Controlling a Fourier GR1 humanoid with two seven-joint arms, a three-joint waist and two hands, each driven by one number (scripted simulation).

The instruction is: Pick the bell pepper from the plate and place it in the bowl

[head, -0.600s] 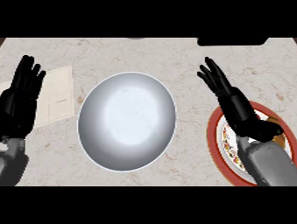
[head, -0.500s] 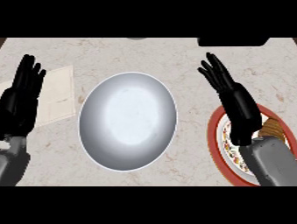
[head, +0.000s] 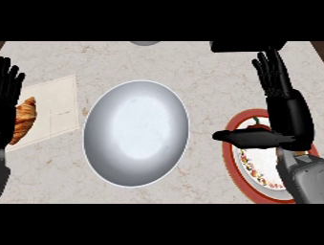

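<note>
At far left: the left hand (head: 1, 107) stands with fingers straight and released, holding nothing, near the frame's left edge.
Behind left hand: a croissant (head: 25, 118) lies on a pale square board (head: 55, 109), partly hidden by the hand.
Centre: the white bowl (head: 137, 132) sits on the marble counter (head: 199, 72), with nothing inside it.
Top edge: a grey round object (head: 145, 43) and a dark object (head: 238, 46) are cut off by the frame; what they are cannot be told.
Lower right: the red-rimmed plate (head: 229, 158) lies just right of the bowl, apart from it.
Bell pepper (head: 257, 128): only a small red part shows on the plate, above the thumb.
Right hand (head: 286, 112): over the plate, fingers straight and pointing to the top of the frame, thumb stretched left across the plate; released, grasping nothing.
In the way: the right hand and forearm cover most of the plate and pepper.
</note>
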